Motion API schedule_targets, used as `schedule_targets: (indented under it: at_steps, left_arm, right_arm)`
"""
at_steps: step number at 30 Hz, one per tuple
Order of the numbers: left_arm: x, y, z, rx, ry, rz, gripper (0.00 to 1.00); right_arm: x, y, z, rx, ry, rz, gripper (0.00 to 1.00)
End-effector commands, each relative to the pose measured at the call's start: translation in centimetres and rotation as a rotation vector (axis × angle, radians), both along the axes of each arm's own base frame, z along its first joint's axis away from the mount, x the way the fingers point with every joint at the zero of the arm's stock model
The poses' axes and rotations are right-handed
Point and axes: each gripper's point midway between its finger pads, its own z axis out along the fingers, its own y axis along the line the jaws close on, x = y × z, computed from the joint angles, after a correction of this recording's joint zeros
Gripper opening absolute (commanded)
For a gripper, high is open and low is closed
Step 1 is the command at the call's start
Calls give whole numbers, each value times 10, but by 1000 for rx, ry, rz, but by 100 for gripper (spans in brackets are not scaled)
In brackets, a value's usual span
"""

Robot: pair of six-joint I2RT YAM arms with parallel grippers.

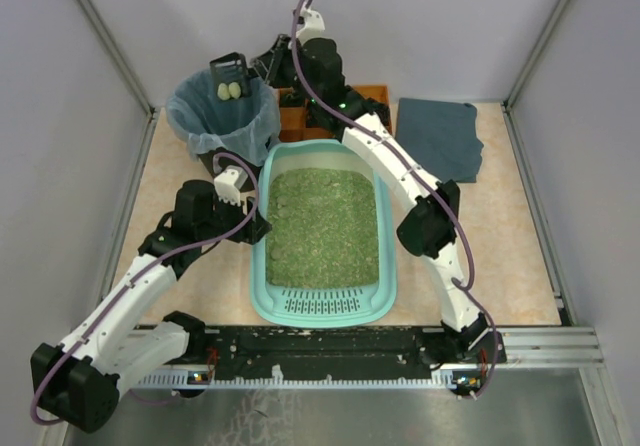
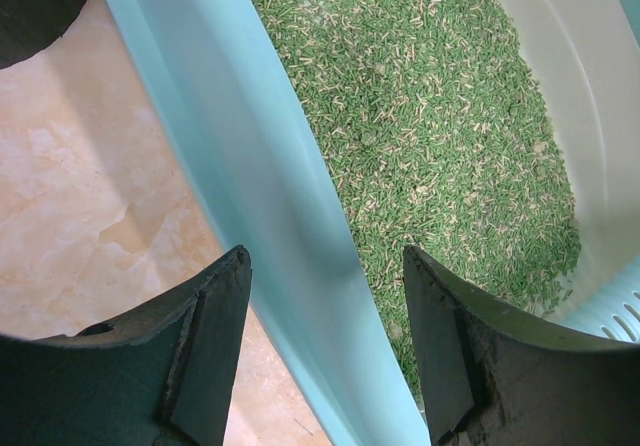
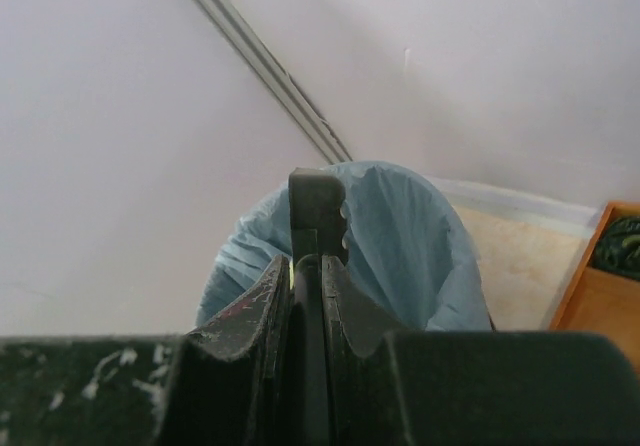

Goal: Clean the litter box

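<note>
The litter box (image 1: 262, 266) is a light-teal tray in the middle of the table, filled with green granular litter (image 1: 322, 224), with its slotted lip at the near end. My left gripper (image 1: 256, 216) straddles its left rim (image 2: 250, 166), one finger outside and one over the litter, and is partly open around that wall. My right gripper (image 1: 272, 66) reaches to the back left and is shut on the handle of a black scoop (image 3: 318, 206). The scoop (image 1: 230, 74) hangs over the bag-lined bin and carries two pale lumps (image 1: 230, 91).
A black bin with a blue bag (image 1: 205, 116) stands behind the litter box on the left. An orange compartmented tray (image 1: 372, 94) sits at the back, and a dark cloth (image 1: 440, 136) lies at the back right. The enclosure walls stand close on both sides.
</note>
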Motion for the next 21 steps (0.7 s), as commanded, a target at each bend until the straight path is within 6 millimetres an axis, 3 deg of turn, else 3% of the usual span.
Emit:
schedule_targets:
  at_steps: [1,21]
  left_arm:
    - [-1,-2,-3,4,7,-8,68]
    - [0,-2,-3,8,8,-6,68]
  right_arm:
    - [-21,5,61,-53,-281,-32,0]
    - [-50,22,84,-227,-585,26,0]
